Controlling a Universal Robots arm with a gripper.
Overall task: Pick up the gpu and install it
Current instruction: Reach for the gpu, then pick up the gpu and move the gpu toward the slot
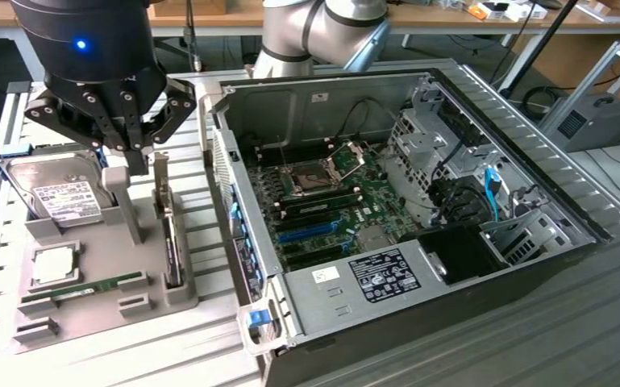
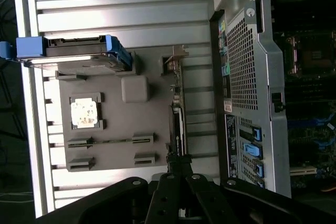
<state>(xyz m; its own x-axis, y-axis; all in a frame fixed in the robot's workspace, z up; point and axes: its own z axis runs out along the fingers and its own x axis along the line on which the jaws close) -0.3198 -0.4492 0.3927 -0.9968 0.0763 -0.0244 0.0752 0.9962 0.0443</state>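
At the upper left of the exterior view, the gripper (image 1: 132, 149) is seen below a glossy black cylindrical body with a small blue light, its black linkage bars folded inward. The jaws are drawn fully together, and nothing is seen clamped between them. They are poised just above a matt grey moulded holder (image 1: 94, 258), which is laid on the ribbed aluminium table (image 1: 567, 330).

The gpu (image 1: 168, 242) is stood on its long edge in a narrow slot along the holder's side nearest the computer case (image 1: 525, 145), at the left centre of the exterior view. It is shown as a thin, flat, dark card. In the wrist view the gripper (image 2: 177, 161) is lined up over one end of the gpu (image 2: 177, 124), and whether the tips touch it cannot be told.

A silver hard drive (image 1: 62, 197) with a white label is propped in a blue plastic carrier at the holder's far end. A square, silvery processor chip (image 1: 54, 264) is set in a shallow recess, and a narrow green RAM stick (image 1: 84, 288) is seated in a low slot beside it.

On the exterior view's right, the sheet-metal case is laid open on its side, and a green motherboard (image 1: 321, 201) is exposed inside. Its perforated rear panel (image 2: 241, 66) is seen in the wrist view.
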